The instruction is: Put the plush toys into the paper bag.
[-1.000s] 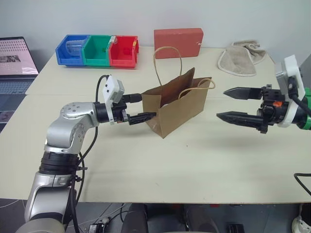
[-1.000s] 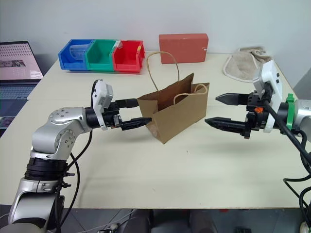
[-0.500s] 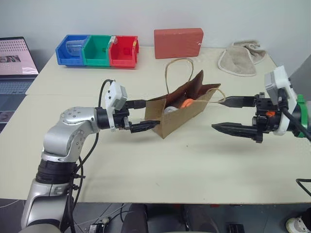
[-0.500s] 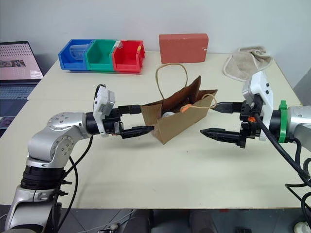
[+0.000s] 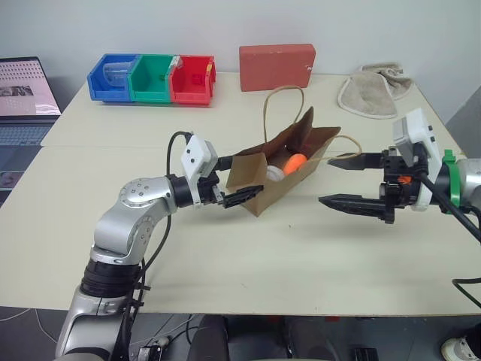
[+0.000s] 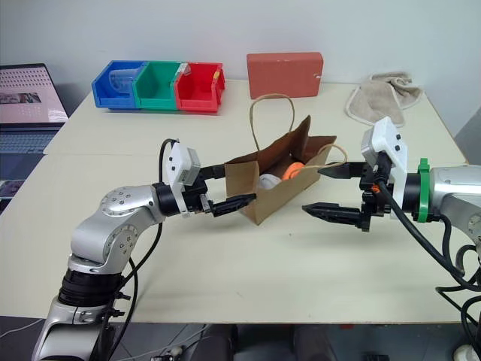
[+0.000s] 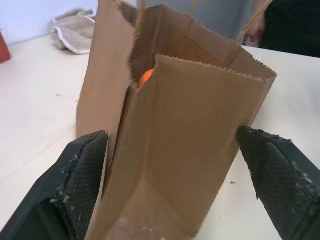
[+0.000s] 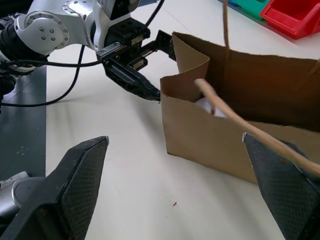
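I see the brown paper bag with thin loop handles (image 5: 284,174) standing upright on the pale counter (image 5: 225,248), its mouth turned up. Both soft toys are inside it: the orange plush toy (image 5: 294,161) peeks out near the bag's mouth, and the white egg-shaped plush toy (image 5: 275,172) sits right beside it, deeper in the bag. My left claw (image 5: 239,180) is spread wide at the left end of the bag, one finger on each side of that end, and I cannot tell if the fingers touch the paper. My right claw (image 5: 347,182) is spread wide too, holding nothing, just beside the right end of the bag, near the loose handle. I think the toys are already in, so the job now is to leave the bag standing safely. I would close my left claw softly, because thin paper crumples fast. I would use my right claw to steady the right end, slowly, so the orange toy near the opening does not roll out. I would keep clear of the handles so no finger gets caught in them.
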Robot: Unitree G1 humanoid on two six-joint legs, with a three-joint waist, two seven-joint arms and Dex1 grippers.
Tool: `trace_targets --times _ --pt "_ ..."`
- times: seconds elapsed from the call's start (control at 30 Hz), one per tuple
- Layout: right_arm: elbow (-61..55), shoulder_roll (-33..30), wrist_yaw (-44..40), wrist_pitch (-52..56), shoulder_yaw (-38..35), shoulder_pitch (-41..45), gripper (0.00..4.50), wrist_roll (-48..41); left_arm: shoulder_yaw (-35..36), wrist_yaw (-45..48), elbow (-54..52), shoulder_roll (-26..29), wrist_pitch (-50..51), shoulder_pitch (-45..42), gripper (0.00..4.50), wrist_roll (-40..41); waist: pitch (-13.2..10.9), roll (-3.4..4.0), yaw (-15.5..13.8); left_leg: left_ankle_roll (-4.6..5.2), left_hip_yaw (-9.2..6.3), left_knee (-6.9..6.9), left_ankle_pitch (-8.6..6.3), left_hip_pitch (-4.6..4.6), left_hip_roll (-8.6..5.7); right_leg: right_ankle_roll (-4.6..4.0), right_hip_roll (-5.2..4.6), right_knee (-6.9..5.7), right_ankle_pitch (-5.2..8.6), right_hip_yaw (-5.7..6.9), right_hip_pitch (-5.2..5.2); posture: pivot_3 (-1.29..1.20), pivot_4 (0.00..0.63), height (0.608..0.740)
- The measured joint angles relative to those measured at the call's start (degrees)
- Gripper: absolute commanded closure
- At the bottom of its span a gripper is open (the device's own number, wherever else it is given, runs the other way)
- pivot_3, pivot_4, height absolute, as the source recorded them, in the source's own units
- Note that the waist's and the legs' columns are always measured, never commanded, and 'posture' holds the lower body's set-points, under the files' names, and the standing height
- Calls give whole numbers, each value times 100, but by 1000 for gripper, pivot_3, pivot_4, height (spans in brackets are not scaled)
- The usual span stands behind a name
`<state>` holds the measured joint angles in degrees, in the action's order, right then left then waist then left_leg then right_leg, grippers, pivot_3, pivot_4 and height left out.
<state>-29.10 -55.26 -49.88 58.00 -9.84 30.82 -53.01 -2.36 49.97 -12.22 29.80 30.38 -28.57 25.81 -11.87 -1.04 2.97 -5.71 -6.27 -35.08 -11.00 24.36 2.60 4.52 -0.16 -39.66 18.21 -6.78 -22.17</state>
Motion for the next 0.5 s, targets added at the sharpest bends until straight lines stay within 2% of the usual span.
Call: trace_targets --times 0.27,0.5 --pt "10 36 22 -107 121 4 0 55 -152 -26 -102 14 -241 100 120 -168 0 0 -5 0 0 0 0 0 0 0 0 0 0 0 1 0 150 740" --pt "6 48 25 -212 211 -30 0 197 -134 87 -253 78 80 183 120 213 0 0 0 0 0 0 0 0 0 0 0 0 0 0 1 0 150 740"
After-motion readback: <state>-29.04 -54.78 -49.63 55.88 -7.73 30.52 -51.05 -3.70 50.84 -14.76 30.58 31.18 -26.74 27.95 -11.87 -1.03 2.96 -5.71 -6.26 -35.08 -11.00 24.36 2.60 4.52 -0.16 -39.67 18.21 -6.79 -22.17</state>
